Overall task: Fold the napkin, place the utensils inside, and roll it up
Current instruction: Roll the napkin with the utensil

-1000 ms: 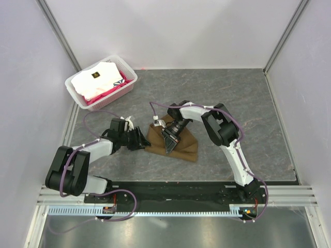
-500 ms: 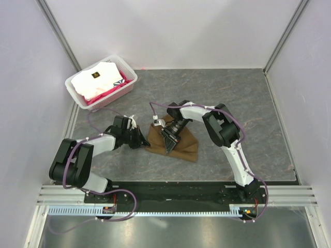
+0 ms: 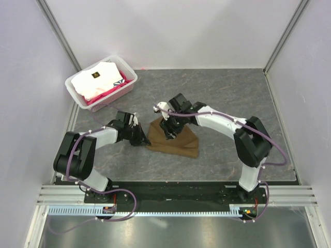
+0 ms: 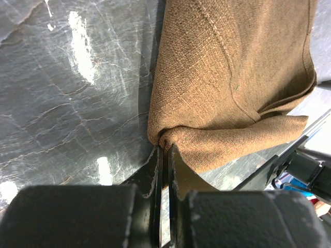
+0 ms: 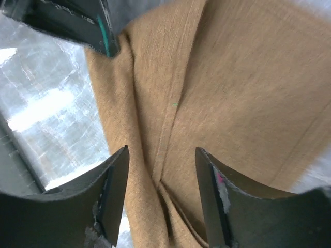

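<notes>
Left fingers (image 4: 180, 178) have just pinched shut on the napkin's (image 3: 176, 140) left corner. Right fingers (image 5: 111, 194) now spread wide and let go, likely for folding.

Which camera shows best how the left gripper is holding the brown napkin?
The left wrist view: close up, the left gripper is shut on a bunched edge fold of the napkin. The top external view shows the whole napkin, but the pinch is tiny. The right wrist view shows mostly cloth under the open right gripper.
</notes>
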{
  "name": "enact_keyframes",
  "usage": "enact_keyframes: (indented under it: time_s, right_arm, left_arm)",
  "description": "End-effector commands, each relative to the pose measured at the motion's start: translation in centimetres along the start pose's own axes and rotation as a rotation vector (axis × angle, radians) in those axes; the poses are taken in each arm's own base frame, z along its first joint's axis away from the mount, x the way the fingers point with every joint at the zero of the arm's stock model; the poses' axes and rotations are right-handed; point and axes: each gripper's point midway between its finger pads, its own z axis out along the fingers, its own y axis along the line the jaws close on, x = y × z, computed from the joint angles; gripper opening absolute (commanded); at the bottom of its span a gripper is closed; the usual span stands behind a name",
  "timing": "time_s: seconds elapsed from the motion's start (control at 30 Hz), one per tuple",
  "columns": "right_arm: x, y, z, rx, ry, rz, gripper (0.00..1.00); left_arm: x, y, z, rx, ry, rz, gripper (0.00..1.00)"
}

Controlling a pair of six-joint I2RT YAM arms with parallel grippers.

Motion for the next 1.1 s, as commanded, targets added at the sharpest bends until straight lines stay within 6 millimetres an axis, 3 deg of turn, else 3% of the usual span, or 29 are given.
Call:
enact_keyframes:
  time_s: [0.0, 0.03, 0.07, 0.1, 0.17, 0.33, 0.67, 0.8, 0.97, 1.07]
  right_arm:
    - [-2.3, 1.2, -1.0, 0.343, -0.098, -0.231, 0.63]
    - [-1.4, 1.4, -0.6, 0.395, -0.099, -0.256, 0.63]
    - [-1.3, 3.1, -0.1, 0.412, -0.108, -0.304, 0.64]
    - [-1.9, 3.2, -0.7, 0.472, -0.142, -0.326, 0.64]
    - [-0.5, 4.8, 0.1, 0.501, -0.123, -0.382, 0.64]
    - [1.5, 6.2, 1.1, 0.58, -0.086, -0.475, 0.64]
    - [4.3, 5.6, 3.5, 0.57, 0.011, -0.512, 0.57]
    - [4.6, 5.5, 4.0, 0.542, 0.018, -0.498, 0.55]
    - [5.2, 4.2, 4.4, 0.519, 0.044, -0.45, 0.54]
    - [5.3, 3.9, 4.6, 0.465, 0.064, -0.421, 0.48]
  left_arm:
    - [0.7, 1.3, 0.0, -0.081, 0.069, 0.012, 0.02]
    - [0.5, 1.1, 0.0, -0.08, 0.074, 0.011, 0.02]
    - [0.6, 1.0, 0.0, -0.08, 0.085, 0.009, 0.02]
    - [0.8, 1.0, 0.0, -0.079, 0.096, 0.003, 0.02]
    - [0.7, 0.8, 0.0, -0.075, 0.106, 0.002, 0.02]
    - [0.3, 0.5, -0.1, -0.071, 0.106, 0.012, 0.02]
    - [0.3, 0.5, -0.1, -0.071, 0.111, 0.014, 0.02]
    - [0.3, 0.5, -0.2, -0.071, 0.112, 0.015, 0.02]
    - [0.3, 0.3, -0.1, -0.067, 0.112, 0.019, 0.02]
    - [0.1, 0.2, -0.2, -0.059, 0.109, 0.024, 0.02]
